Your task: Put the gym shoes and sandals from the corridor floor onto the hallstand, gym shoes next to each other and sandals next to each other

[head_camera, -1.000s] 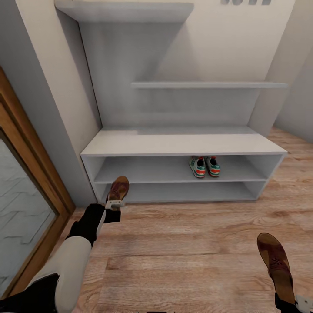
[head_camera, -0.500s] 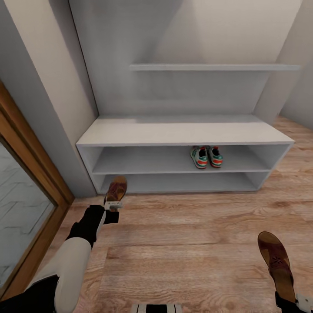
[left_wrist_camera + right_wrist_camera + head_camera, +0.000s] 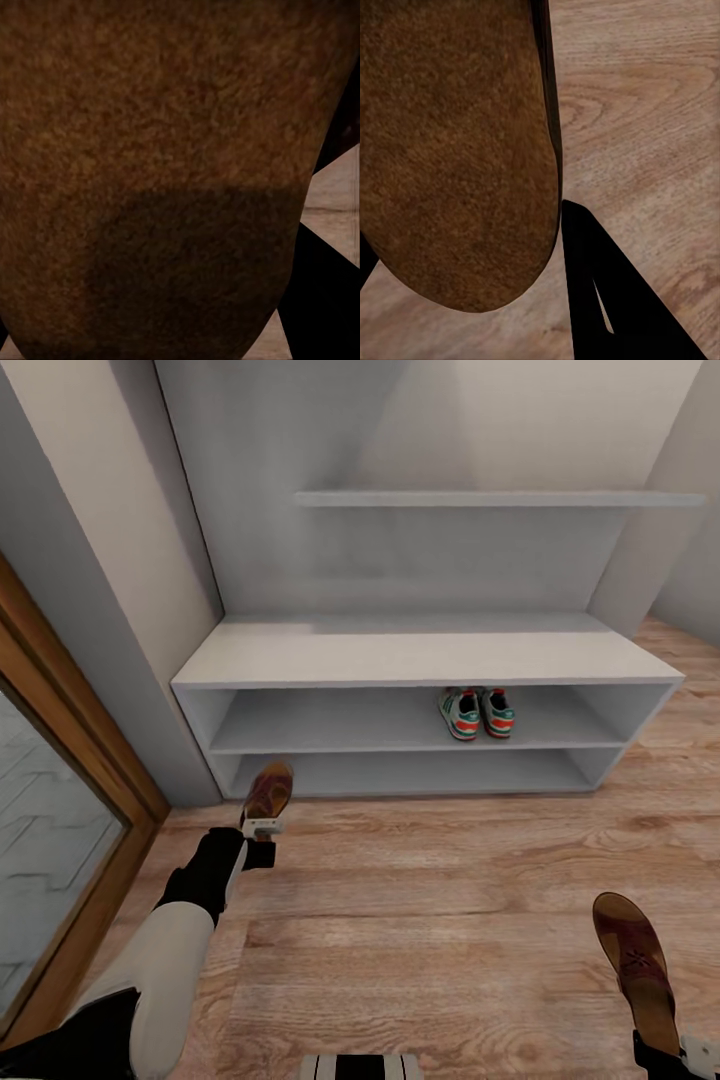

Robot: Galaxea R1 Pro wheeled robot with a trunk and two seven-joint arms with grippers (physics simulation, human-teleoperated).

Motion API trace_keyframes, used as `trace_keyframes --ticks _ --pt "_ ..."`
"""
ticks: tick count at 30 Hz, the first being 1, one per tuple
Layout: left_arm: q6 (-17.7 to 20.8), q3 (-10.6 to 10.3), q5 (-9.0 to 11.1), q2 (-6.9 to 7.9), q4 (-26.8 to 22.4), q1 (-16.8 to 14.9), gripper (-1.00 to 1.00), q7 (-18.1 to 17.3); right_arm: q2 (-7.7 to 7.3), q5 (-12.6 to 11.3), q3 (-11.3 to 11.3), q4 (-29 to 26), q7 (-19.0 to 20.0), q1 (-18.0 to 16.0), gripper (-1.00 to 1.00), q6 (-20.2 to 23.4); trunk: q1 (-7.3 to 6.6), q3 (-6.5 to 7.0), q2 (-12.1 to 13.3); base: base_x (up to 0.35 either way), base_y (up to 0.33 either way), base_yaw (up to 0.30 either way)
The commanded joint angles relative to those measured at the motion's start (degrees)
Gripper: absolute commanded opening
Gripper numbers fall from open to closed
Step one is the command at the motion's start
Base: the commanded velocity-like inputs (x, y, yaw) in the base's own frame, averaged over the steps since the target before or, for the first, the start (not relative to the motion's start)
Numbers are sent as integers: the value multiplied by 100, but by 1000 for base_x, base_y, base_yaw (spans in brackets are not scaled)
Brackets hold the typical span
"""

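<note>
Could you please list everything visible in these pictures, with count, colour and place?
gym shoes: two, cream-white with teal and red-orange, side by side on the upper open shelf, right of centre.
sandals: two, brown; one held by the left arm in front of the lower shelf's left end, one held by the right arm over the floor at right.
hallstand: one, pale grey-white, against the wall.
corridor floor: one, light brown wood planks.
door frame: one, brown wood, at left.
left gripper: one, shut on a sandal.
right gripper: one, shut on the other sandal.
</note>
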Motion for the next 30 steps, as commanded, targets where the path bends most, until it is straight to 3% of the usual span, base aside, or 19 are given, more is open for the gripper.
trace_keyframes --ticks 1,5,11,16,21,30 --pt "15 1 -68 -38 -8 -47 -100 -47 4 39 -25 5 19 -5 -100 -20 -1 -5 -2 0 0 0" --pt "-56 -170 -60 -147 39 -181 -100 -11 3 41 -18 7 19 -5 -100 -23 -1 -6 -2 0 0 0" --pt "-218 -198 -29 -179 90 -431 -100 220 2 42 -20 8 19 -5 -100 -20 -1 -6 -2 0 0 0" --pt "-332 -170 -41 -153 82 -418 -100 259 4 42 -24 8 19 -5 -100 -16 -1 -6 -2 0 0 0" --pt "-869 -120 -24 -146 90 -327 -100 612 1 44 -24 14 19 -5 -100 -10 -1 -6 -2 0 0 0" --pt "-939 -128 34 -154 93 -304 -100 619 2 50 -24 18 19 -5 -100 -6 -1 -6 -2 4 -1 0"
